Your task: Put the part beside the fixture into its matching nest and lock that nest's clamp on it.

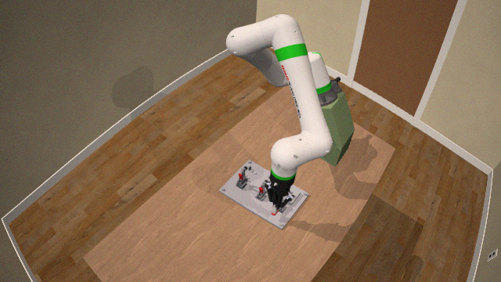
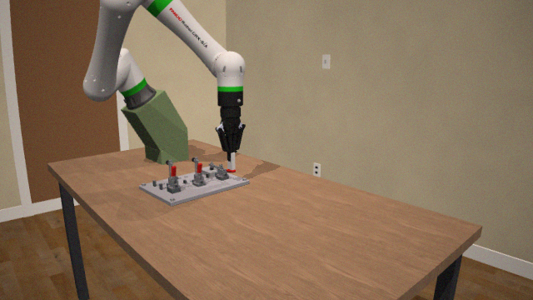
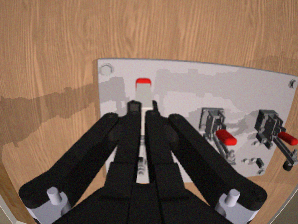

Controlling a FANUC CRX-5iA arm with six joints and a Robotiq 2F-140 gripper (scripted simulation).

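The gripper (image 1: 275, 209) (image 2: 231, 162) (image 3: 144, 97) is shut and points down, its black fingertips close together at the red handle end (image 1: 274, 214) (image 2: 230, 171) (image 3: 143, 81) of the end clamp. That handle lies low, pointing away from its nest; contact is hard to judge. The end clamp (image 2: 221, 172) has its bar swung down over its nest, where a pale block, seemingly the part (image 2: 207, 172), shows. Fingers hide much of this nest in the wrist view. Whether the part sits flat, the bar is level or the handle rests on its stop cannot be told.
The fixture plate (image 1: 239, 195) (image 2: 183, 199) (image 3: 175, 75) carries two more clamps, the middle clamp (image 1: 261, 193) (image 2: 199, 178) (image 3: 214, 120) and the far clamp (image 1: 241, 181) (image 2: 173, 183) (image 3: 270, 125). Both have bars raised and red handles standing up, close to one side of the gripper.
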